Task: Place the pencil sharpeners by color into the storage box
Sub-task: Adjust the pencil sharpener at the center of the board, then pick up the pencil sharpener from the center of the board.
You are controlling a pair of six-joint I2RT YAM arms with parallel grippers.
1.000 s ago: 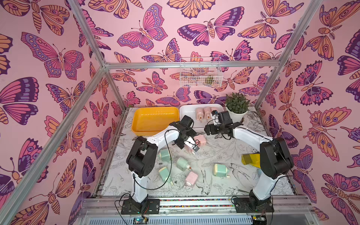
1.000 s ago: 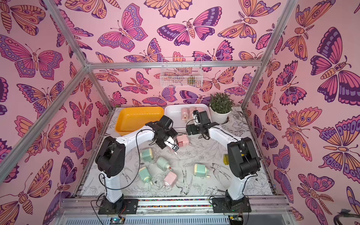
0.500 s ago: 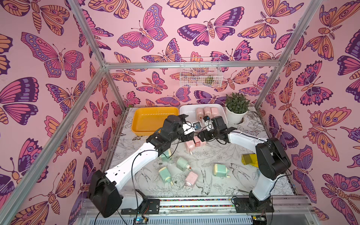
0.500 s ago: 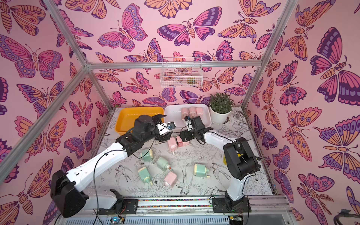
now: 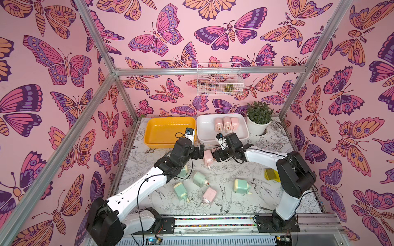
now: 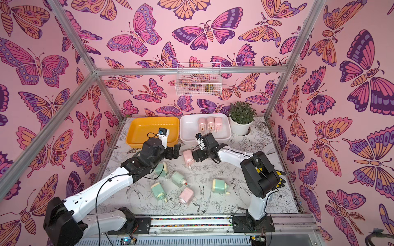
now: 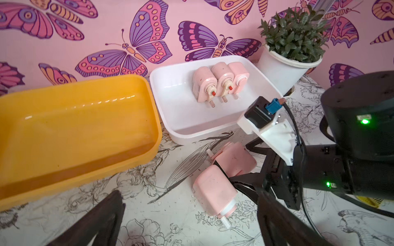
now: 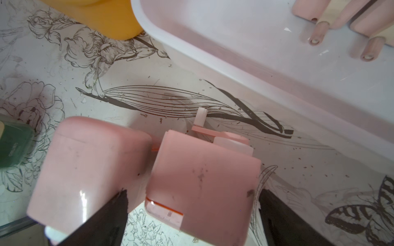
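Two pink pencil sharpeners lie side by side on the table in front of the white storage box (image 5: pixel 200 136). My right gripper (image 8: pixel 193 191) is open and straddles one pink sharpener (image 8: pixel 202 170), with a gap at one finger. The other pink sharpener (image 7: pixel 213 191) lies just ahead of my open left gripper (image 7: pixel 189 194), which holds nothing. In both top views the two grippers (image 5: pixel 200 151) (image 5: pixel 215 156) face each other across this pair (image 6: pixel 187 156). Three pink sharpeners (image 5: pixel 227 123) sit in the white box. The yellow box (image 5: pixel 153 136) holds none.
Three green sharpeners (image 5: pixel 200 179) (image 5: pixel 180 190) (image 5: pixel 241 186) and one pink (image 5: pixel 209 194) lie on the near table; another green (image 5: pixel 183 170) is half hidden under my left arm. A yellow piece (image 5: pixel 271 174) sits by the right arm. A potted plant (image 5: pixel 259 119) stands beside the white box.
My left arm has drawn back to the left, off the pink sharpeners. My right gripper has moved left and down over the pink sharpener. Both grippers stay open.
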